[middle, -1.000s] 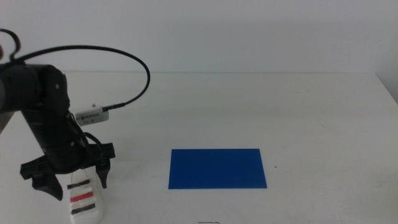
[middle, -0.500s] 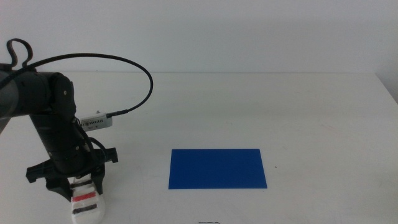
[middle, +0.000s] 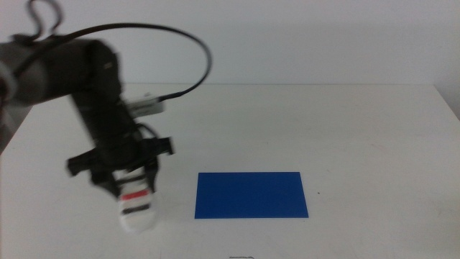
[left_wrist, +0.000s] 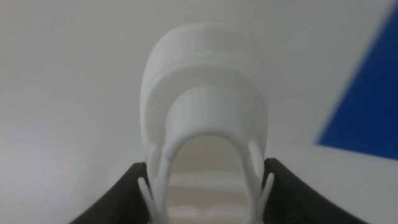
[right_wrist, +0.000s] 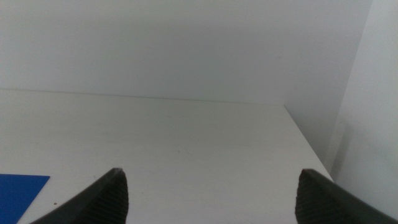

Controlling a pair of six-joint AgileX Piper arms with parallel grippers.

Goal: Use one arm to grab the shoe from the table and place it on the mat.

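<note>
Since half a second ago the arm [middle: 93,108] has swung from the table's [middle: 359,129] front-left corner toward the mat [middle: 251,194], and the shoe [middle: 134,203] has travelled with it; the left gripper [middle: 129,188] is clamped on the shoe's sides, and the left wrist view shows the white heel [left_wrist: 205,124] wedged between the dark jaws, with a corner of the blue mat [left_wrist: 367,106] off to one side; the shoe hangs toe-down, near the table's front edge and just beside the mat's left edge, not yet over it; I judge this the carry step, with the grasp done and the placing left; the next move calls for bringing the shoe over the blue and lowering it before release; nothing stands between shoe and mat; the right gripper [right_wrist: 211,205] waits with its jaws spread wide near the table's right edge.
</note>
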